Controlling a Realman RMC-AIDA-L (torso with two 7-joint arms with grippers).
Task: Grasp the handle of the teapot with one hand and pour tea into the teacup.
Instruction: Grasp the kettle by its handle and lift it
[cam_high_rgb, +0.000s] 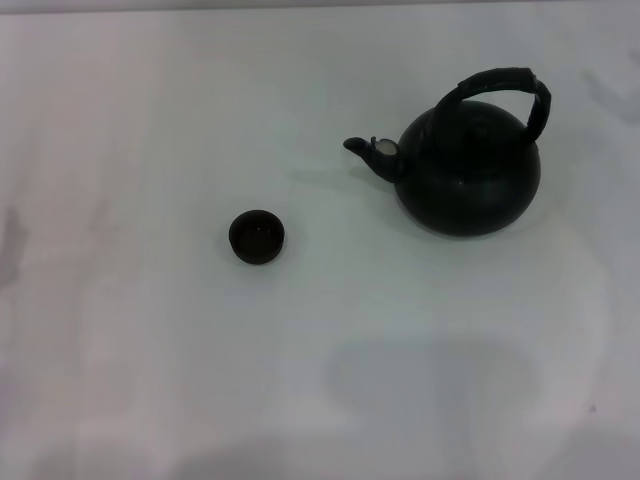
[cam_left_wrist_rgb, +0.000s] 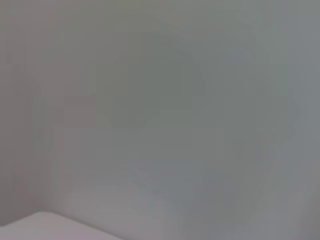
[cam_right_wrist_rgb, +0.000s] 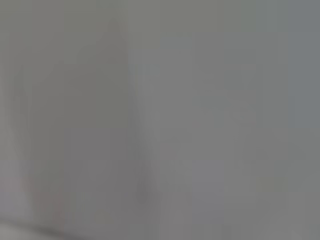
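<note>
Right now I see no gripper, so I cannot tell its state; teapot (cam_high_rgb: 468, 170) stands apart from teacup (cam_high_rgb: 257, 237).

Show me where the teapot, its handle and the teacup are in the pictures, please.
teapot (cam_high_rgb: 470, 180): head view, middle of the round black body.
handle (cam_high_rgb: 497, 78): head view, top of the arched hoop.
teacup (cam_high_rgb: 257, 237): head view, centre of the small dark bowl.
</note>
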